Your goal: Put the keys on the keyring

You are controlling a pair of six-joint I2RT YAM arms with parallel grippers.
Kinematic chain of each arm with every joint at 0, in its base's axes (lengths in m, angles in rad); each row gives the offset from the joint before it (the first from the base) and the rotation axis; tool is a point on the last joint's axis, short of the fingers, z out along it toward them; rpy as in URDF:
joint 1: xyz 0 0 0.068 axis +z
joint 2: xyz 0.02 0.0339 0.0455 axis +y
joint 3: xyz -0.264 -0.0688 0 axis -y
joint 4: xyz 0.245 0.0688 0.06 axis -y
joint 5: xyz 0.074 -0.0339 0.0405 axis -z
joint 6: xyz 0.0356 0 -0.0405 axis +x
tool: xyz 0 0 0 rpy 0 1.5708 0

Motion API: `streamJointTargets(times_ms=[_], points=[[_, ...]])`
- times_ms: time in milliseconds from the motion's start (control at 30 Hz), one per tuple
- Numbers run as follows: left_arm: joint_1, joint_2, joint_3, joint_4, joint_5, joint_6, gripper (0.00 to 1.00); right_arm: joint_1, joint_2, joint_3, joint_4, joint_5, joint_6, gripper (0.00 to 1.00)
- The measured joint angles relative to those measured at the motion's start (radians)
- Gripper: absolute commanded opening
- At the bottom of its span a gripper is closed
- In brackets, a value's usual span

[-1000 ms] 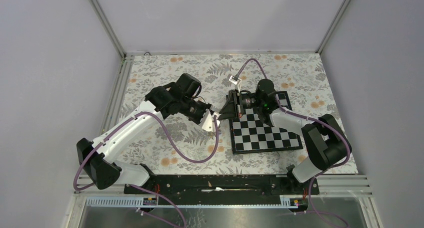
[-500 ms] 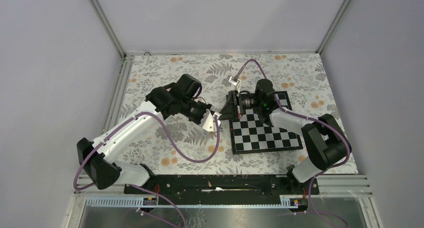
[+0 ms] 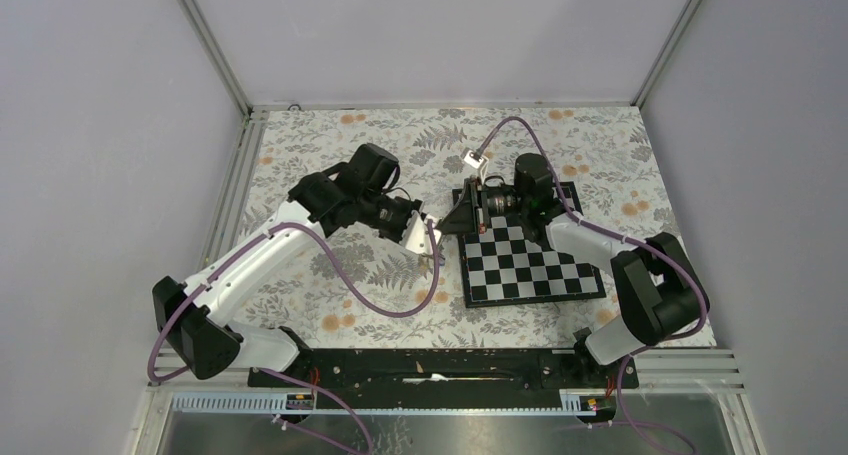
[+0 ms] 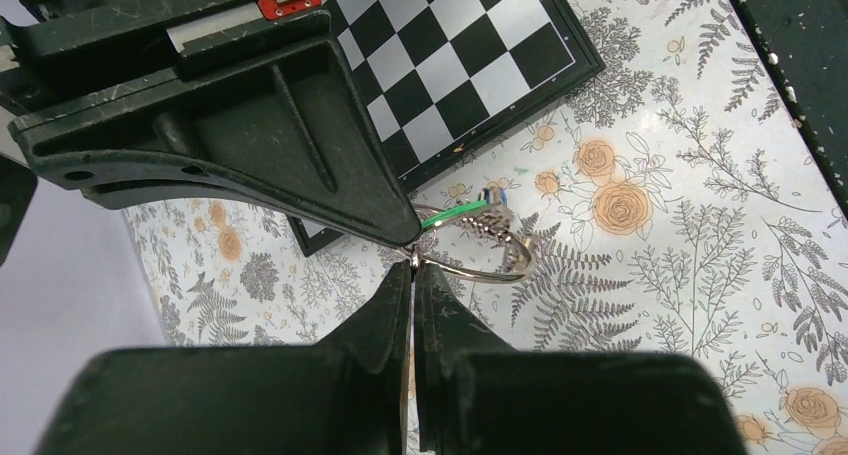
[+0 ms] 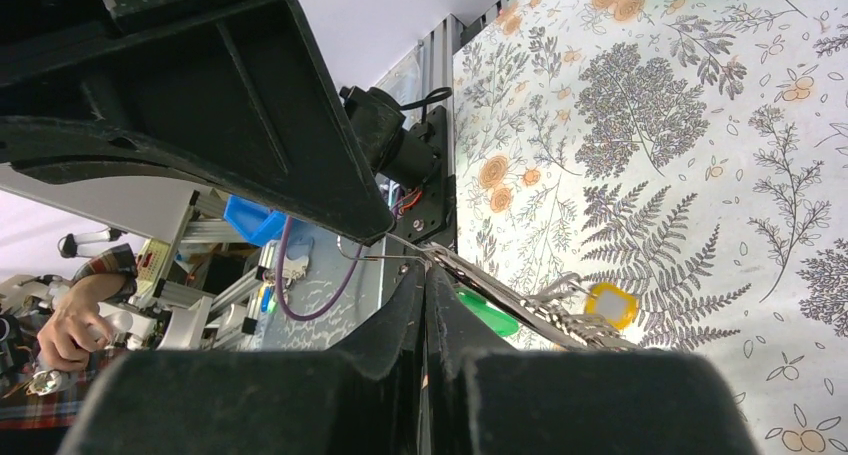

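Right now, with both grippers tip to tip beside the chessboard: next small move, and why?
Probably ease the right gripper forward to slide the green key along the keyring. The left gripper pinches the ring, and the right seems shut on it too, tips almost touching.

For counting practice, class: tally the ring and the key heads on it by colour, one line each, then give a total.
Ring: 1
Green key head: 1
Yellow key head: 1
Blue key head: 1
Total: 4
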Motion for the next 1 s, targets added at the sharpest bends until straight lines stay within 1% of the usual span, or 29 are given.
streamJointTargets(times_ms=[367,400,433,500,633,667,767,800,900,1000], points=[[0.0,0.001,-0.055,0.078,-0.018,-0.037,0.0,0.0,-0.039,0.0,0.041,-0.011,0.035,0.0],[0.0,0.002,-0.055,0.08,-0.019,-0.042,0.0,-0.001,-0.039,0.0,0.042,-0.011,0.037,0.0],[0.0,0.003,-0.055,0.081,-0.018,-0.042,0.03,-0.002,-0.039,0.0,0.042,-0.012,0.041,0.0],[0.0,0.008,-0.055,0.086,-0.019,-0.05,0.11,-0.003,-0.039,0.0,0.041,-0.012,0.044,0.0],[0.0,0.011,-0.059,0.104,-0.026,-0.068,0.31,-0.009,-0.042,0.0,0.035,-0.019,0.043,0.0],[0.001,0.011,-0.063,0.109,-0.029,-0.075,0.37,-0.011,-0.047,0.0,0.028,-0.021,0.04,0.0],[0.01,0.011,-0.082,0.132,-0.032,-0.092,0.61,-0.016,-0.074,0.007,-0.008,-0.026,0.019,0.0],[0.018,0.011,-0.09,0.142,-0.029,-0.103,0.67,-0.019,-0.088,0.013,-0.028,-0.028,0.006,0.0],[0.054,0.01,-0.113,0.172,-0.005,-0.15,0.77,-0.025,-0.131,0.034,-0.087,-0.028,-0.038,0.0],[0.087,0.009,-0.14,0.217,0.054,-0.221,0.82,-0.028,-0.175,0.058,-0.157,-0.029,-0.1,0.0]])
